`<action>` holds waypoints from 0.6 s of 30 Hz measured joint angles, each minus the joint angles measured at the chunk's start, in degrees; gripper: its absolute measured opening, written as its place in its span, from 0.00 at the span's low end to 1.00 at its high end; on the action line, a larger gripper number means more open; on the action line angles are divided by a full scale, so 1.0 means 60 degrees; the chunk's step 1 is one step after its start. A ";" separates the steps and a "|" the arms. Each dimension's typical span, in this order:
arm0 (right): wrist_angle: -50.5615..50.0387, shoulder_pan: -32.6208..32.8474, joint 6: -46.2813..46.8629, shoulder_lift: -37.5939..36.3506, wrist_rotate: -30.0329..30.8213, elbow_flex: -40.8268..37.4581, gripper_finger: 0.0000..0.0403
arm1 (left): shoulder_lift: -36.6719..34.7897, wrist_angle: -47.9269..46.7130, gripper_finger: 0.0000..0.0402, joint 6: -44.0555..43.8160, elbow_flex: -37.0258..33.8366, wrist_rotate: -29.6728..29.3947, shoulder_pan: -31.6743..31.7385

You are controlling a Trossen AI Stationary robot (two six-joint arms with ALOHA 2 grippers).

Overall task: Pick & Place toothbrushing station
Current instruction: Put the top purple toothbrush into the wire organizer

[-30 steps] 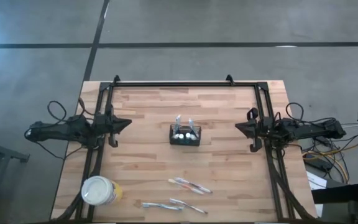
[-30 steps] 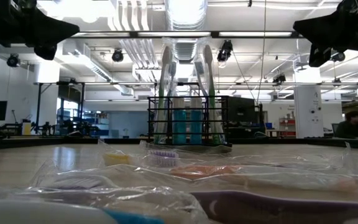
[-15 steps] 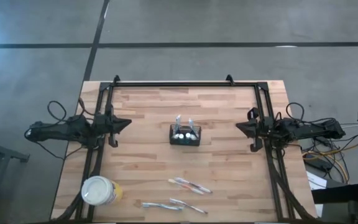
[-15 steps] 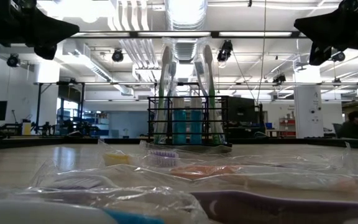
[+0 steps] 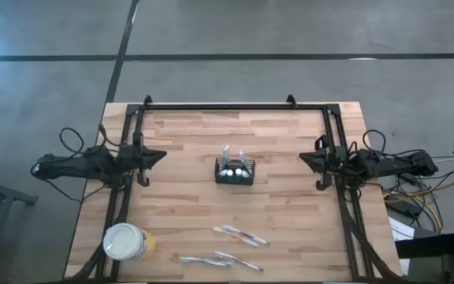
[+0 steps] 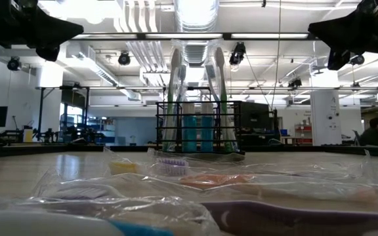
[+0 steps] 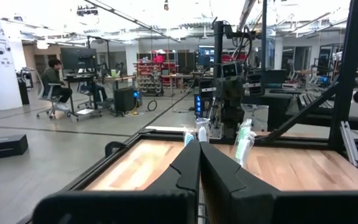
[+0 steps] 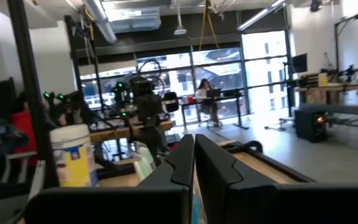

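Both hands, left (image 5: 161, 156) and right (image 5: 304, 160), pinched together; tub's (image 5: 124, 241) yellow label unreadable.

Bright ceiling strip lights (image 6: 195, 13) glare in the low view; wrapped toothbrushes (image 6: 254, 210) nearest the lens blur.

Both arms matte black with looping black cables at the bases; left gripper (image 5: 158, 156) and right gripper (image 5: 306, 160) have tapered, angular black fingers.
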 joint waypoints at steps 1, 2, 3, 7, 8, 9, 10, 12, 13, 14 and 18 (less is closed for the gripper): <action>-0.0025 0.0002 0.0051 -0.0034 0.0070 0.0000 0.03 | 0.0000 0.0000 0.03 0.0004 0.0000 -0.0001 0.0001; 0.0020 0.0004 0.0096 -0.0036 0.0114 0.0000 0.03 | 0.0000 -0.0002 0.03 0.0006 0.0000 -0.0002 0.0000; 0.0030 0.0003 0.0005 -0.0014 0.0121 0.0000 0.03 | 0.0000 0.0005 0.03 0.0006 0.0000 -0.0001 0.0001; -0.0613 0.0000 0.0116 -0.0019 0.0670 -0.0004 0.03 | 0.0000 0.0000 0.03 0.0049 0.0000 0.0000 0.0002; -0.0764 -0.0011 0.0225 -0.0012 0.0720 -0.0015 0.03 | 0.0000 -0.0004 0.03 0.0042 0.0000 0.0001 0.0002; -0.0814 -0.0007 0.0272 -0.0009 0.0722 -0.0018 0.03 | 0.0000 -0.0007 0.03 0.0019 -0.0003 -0.0002 0.0002; -0.0815 -0.0001 0.0280 -0.0012 0.0709 -0.0018 0.03 | 0.0000 -0.0007 0.03 0.0013 -0.0004 -0.0002 0.0002; -0.0772 -0.0004 0.0220 -0.0035 0.0724 -0.0018 0.03 | 0.0000 0.0000 0.03 0.0003 -0.0004 0.0001 0.0002; -0.0733 -0.0007 0.0199 -0.0045 0.0724 -0.0018 0.03 | 0.0000 -0.0004 0.03 -0.0069 -0.0004 0.0000 0.0001; -0.0699 -0.0004 0.0181 -0.0053 0.0716 -0.0018 0.03 | 0.0000 -0.0001 0.03 -0.0168 -0.0004 0.0001 0.0002; -0.0653 -0.0004 0.0070 -0.0078 0.0720 -0.0016 0.03 | 0.0000 -0.0007 0.03 -0.0254 -0.0004 0.0001 0.0002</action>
